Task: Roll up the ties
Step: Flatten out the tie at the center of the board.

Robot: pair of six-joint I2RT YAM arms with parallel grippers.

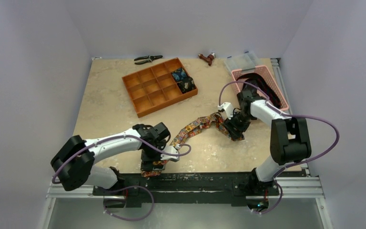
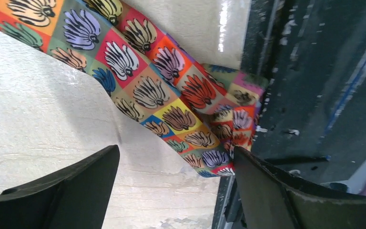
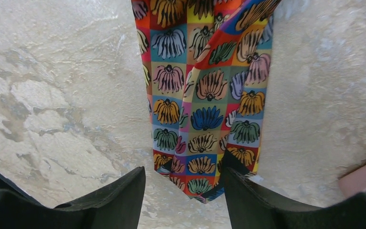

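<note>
Figure: Roll the ties, opening stage. The printed tie point(image 1: 195, 128) lies flat on the table point(image 1: 105, 95), drawn out in a long bend between the two end effectors, one end under each; a strip laid out like this is likely meant to give a clean start for rolling.

Left gripper point(image 1: 153, 164): fingers spread wide, clamped on nothing; in the left wrist view the tie point(image 2: 162, 90) runs away ahead of the fingertips, and its folded end sits beside the inner face of the right-hand finger point(image 2: 286, 191), at the table's near edge where the dark rail begins.

Right gripper point(image 1: 233, 130): fingers apart, straddling the other end; in the right wrist view the tie point(image 3: 205, 95) extends straight ahead of the gripper point(image 3: 185, 171), its tip lying between the fingers, with one finger point(image 3: 248, 195) overlapping its edge; no pinch is visible.

Far ahead of the left gripper, the orange tray point(image 1: 145, 98) holds two rolled ties point(image 1: 182, 80) in its end compartments, presumably the destination for finished coils; beyond the right gripper a pink basket point(image 1: 267, 70) holds dark ties point(image 1: 262, 86), seemingly awaiting their turn.
</note>
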